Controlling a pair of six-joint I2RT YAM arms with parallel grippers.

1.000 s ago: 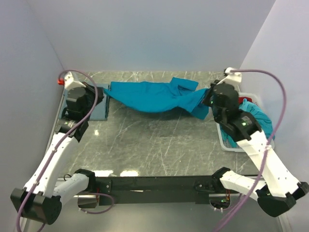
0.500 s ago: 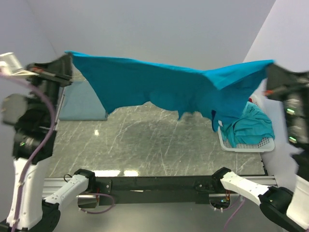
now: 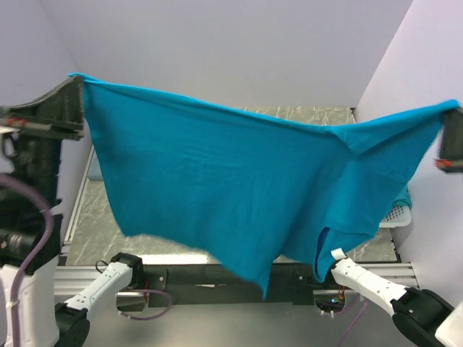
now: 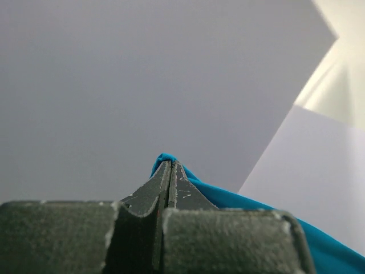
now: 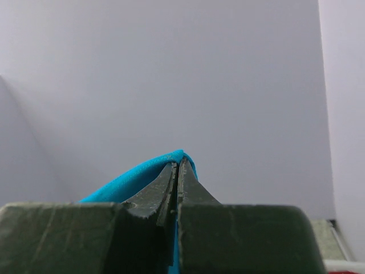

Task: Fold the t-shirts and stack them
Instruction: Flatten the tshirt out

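A bright teal-blue t-shirt [image 3: 239, 188] hangs spread wide in the air, high above the table, and fills the middle of the top view. My left gripper [image 3: 76, 81] is shut on its upper left corner, and the cloth shows at the fingertips in the left wrist view [image 4: 171, 164]. My right gripper [image 3: 454, 114] is shut on its upper right corner, with teal cloth [image 5: 142, 174] wrapped over the tips in the right wrist view [image 5: 178, 162]. The shirt's lower edge hangs down to the arm bases.
The white perforated basket [image 3: 396, 214] peeks out at the right edge behind the shirt, with a bit of teal cloth [image 3: 404, 195] in it. Grey marble table [image 3: 94, 217] shows at the lower left. White walls stand close on both sides.
Both grippers have lifted the teal shirt from the table's far side up into the air and pulled it apart. It now hangs spread flat and hides most of the table.
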